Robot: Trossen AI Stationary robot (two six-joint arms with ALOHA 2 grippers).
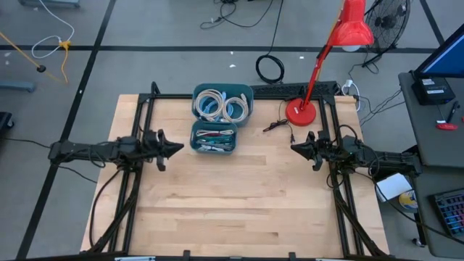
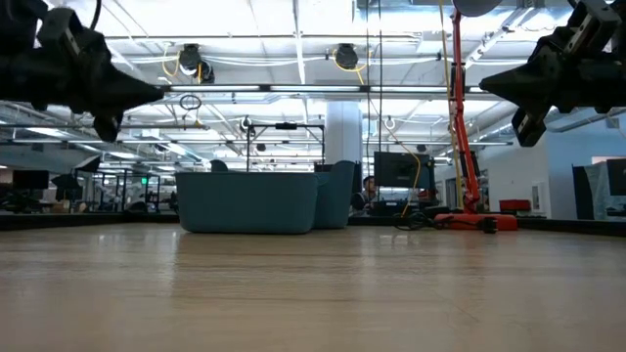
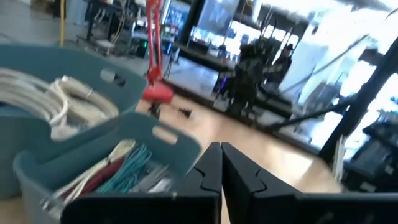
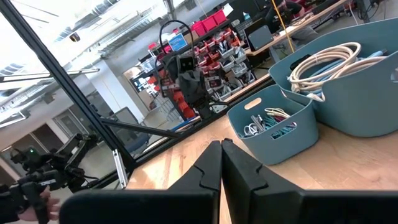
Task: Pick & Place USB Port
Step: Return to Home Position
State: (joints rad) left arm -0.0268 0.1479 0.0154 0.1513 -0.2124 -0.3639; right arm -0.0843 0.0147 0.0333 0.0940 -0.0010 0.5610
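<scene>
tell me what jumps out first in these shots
Two blue bins sit together at the far middle of the table: the larger bin holds coiled white cables, the smaller bin in front a tangle of coloured cables. A red desk lamp stands beside them on the right arm's side. The left hand and right hand hover shut at opposite edges.
</scene>
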